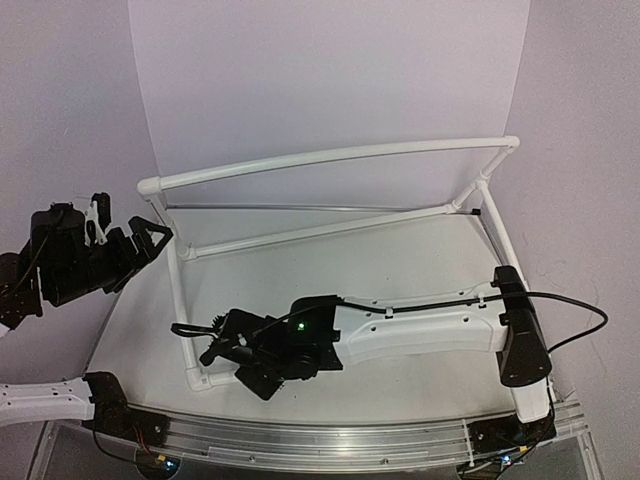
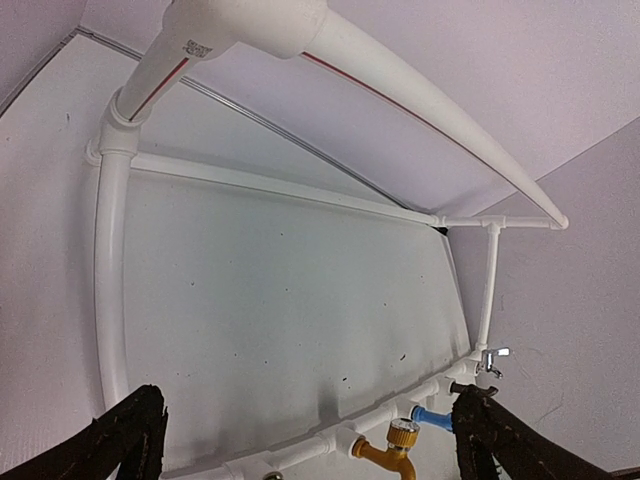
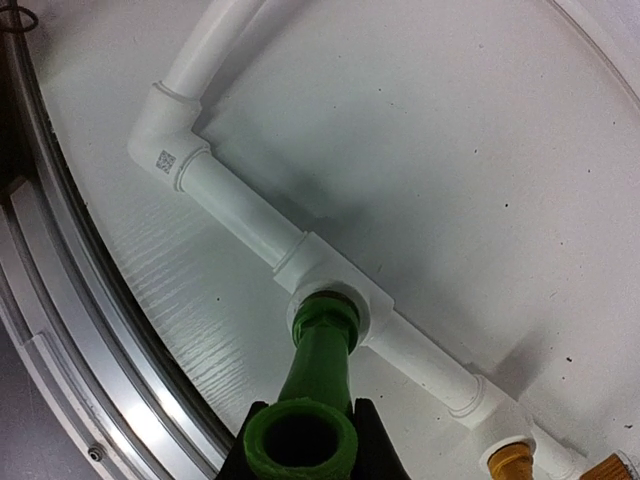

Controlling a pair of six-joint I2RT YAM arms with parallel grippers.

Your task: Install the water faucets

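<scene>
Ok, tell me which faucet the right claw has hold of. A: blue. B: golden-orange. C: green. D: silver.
C: in the right wrist view the green faucet sits between the fingers of the right claw, its far end in the white tee fitting.

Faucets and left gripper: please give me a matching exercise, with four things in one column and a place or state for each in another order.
1 green faucet
2 golden-orange faucet
3 silver faucet
4 left gripper

a open, holding nothing
b beside the blue faucet
c held by the right gripper, at a pipe fitting
d by the upright pipe

Pairs: 1-c, 2-b, 3-d, 4-a
</scene>
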